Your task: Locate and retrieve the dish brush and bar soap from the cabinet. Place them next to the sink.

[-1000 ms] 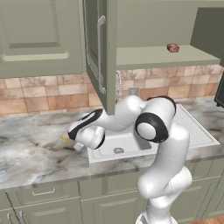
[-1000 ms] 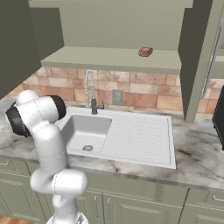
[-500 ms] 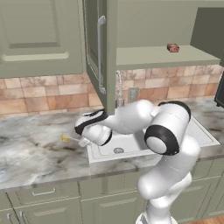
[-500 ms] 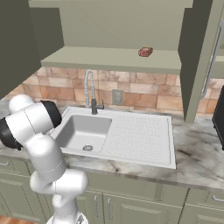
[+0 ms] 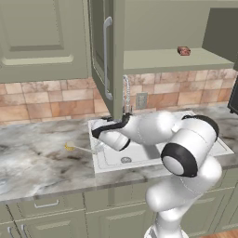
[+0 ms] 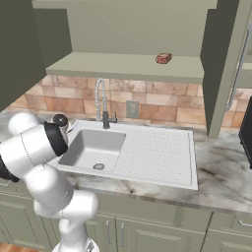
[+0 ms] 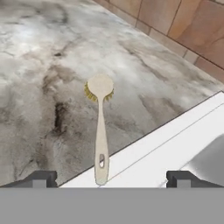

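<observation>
Ahead of our gripper (image 7: 107,178): the dish brush (image 7: 100,131) lies flat on the counter (image 7: 39,87), handle end over the sink (image 7: 175,148) rim.
Our fingers: spread wide, holding nothing.
Bar soap (image 5: 184,50): far off, on the cabinet (image 5: 158,60) shelf.

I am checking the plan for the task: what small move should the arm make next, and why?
Probably lift the open gripper away from the dish brush and turn toward the bar soap. The brush already lies on the counter beside the sink; the soap sits on the cabinet shelf.
</observation>
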